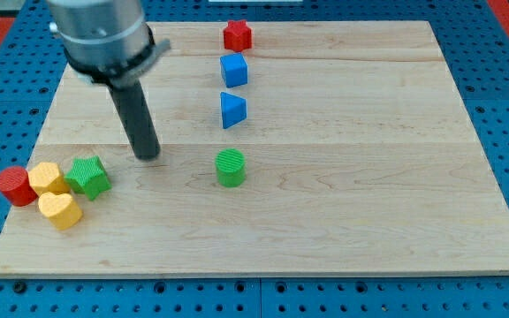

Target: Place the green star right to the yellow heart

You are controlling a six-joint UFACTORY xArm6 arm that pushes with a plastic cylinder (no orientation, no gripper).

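The green star (88, 176) lies at the view's lower left on the wooden board (343, 203). The yellow heart (59, 210) lies just below and to the left of it, close to or touching it. My tip (148, 155) rests on the board a little to the right of and above the green star, apart from it. The dark rod rises from the tip toward the view's top left.
A yellow block (48, 177) touches the star's left side, with a red cylinder (12, 185) left of it. A green cylinder (231, 167) stands mid-board. A blue triangular block (232, 109), a blue cube (234, 69) and a red star-like block (237, 36) line up above it.
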